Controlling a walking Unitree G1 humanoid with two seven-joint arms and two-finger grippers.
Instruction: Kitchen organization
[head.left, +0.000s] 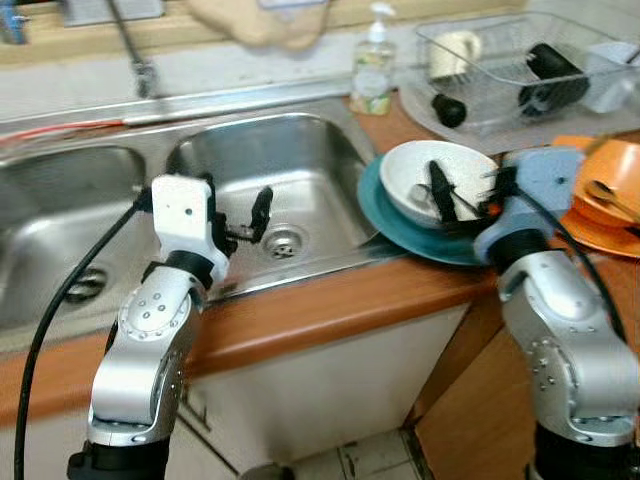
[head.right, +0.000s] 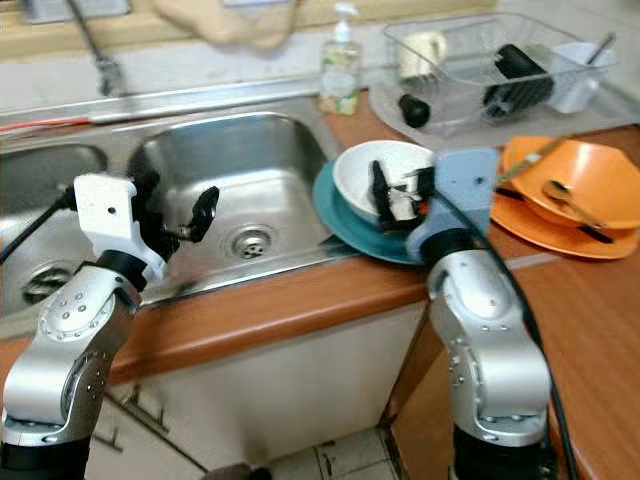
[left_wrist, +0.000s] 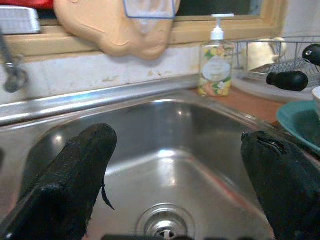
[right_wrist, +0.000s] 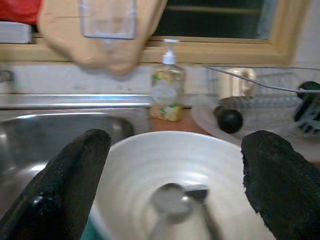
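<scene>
A white bowl sits on a teal plate on the wooden counter, right of the sink. A metal spoon lies inside the bowl. My right gripper is open at the bowl's near rim, with its black fingers above the bowl and nothing held. My left gripper hangs open and empty over the right sink basin, high above the drain.
An orange bowl with cutlery on an orange plate lies at the far right. Behind it a wire dish rack holds cups and utensils. A soap bottle stands behind the sink. A faucet and a left basin are further left.
</scene>
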